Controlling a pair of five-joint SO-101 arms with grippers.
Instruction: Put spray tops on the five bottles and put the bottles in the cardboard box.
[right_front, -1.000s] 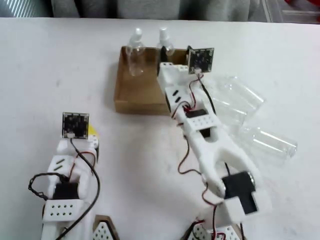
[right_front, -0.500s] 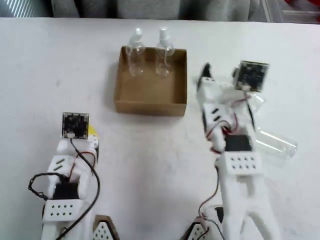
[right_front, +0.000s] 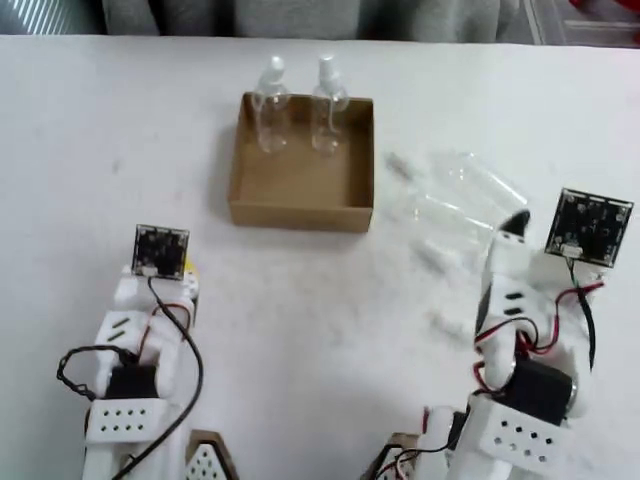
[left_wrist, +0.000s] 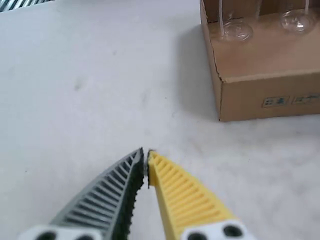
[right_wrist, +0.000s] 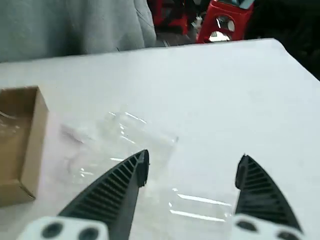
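Left hand (left_wrist: 146, 159): fingers together, above counter (left_wrist: 75, 100).
Right hand (right_wrist: 192, 167): fingers apart, over lying bottles (right_front: 468, 192).
Cardboard box (right_front: 300, 214): two spray-topped bottles (right_front: 272, 115) upright.

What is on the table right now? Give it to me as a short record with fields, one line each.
box: cardboard box, open top, mid table
in box: two bottles, upright along the far wall, spray tops on
loose: clear bottles lying beside the box on the right arm's side, count unclear
left tool: shut, holding nothing, short of the box
right tool: open, holding nothing, near the loose bottles
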